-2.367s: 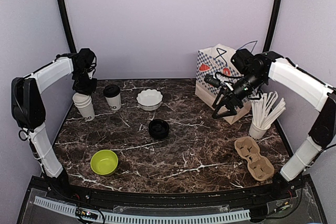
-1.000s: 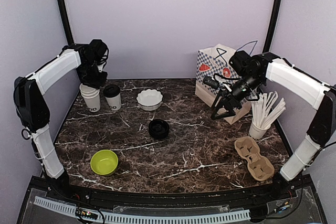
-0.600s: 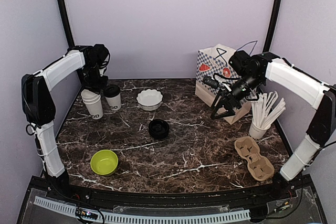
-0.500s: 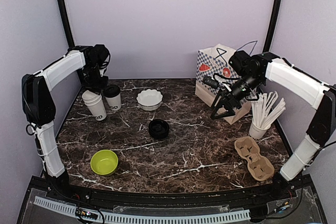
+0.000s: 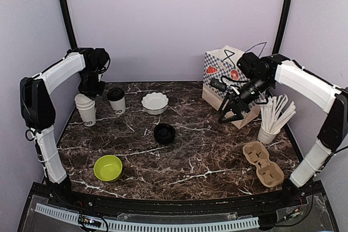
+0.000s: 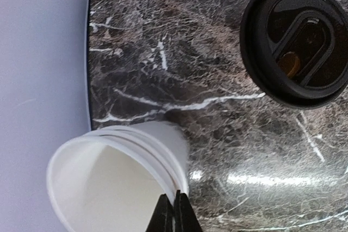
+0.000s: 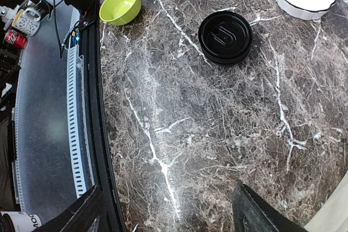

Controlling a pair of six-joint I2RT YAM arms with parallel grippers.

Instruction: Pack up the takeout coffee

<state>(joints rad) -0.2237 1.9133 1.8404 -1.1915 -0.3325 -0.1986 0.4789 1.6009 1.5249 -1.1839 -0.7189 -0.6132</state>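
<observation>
The table (image 5: 217,156) is dark stone with white veins. Pale purple walls stand around it, with a black pole in each back corner. On the table are a green bowl (image 5: 107,168), a white bowl (image 5: 155,102), a pile of black lids (image 5: 164,133), a brown cup tray (image 5: 263,163), a cup of straws (image 5: 270,118) and a paper bag (image 5: 225,80). The lidded cup (image 5: 116,100) stands in the upper left of the top view, just to the right of the cup stack (image 5: 86,110), with a small gap between them. The left pincer (image 5: 87,92) is right over the stack. In the left wrist view its two fingers (image 6: 174,213) are pressed together on the rim of the top cup, pinching it. The stack leans there, and the black lid of the lidded cup is in the upper right corner of that view. The right pincer (image 5: 231,113) hangs in the air in front of the bag, far from both cups, with its fingers wide apart and nothing in them. Half a second ago the stack was right beside the lidded cup. Now it is back to the left, near the table's left edge. The right arm is in the same place as before.
</observation>
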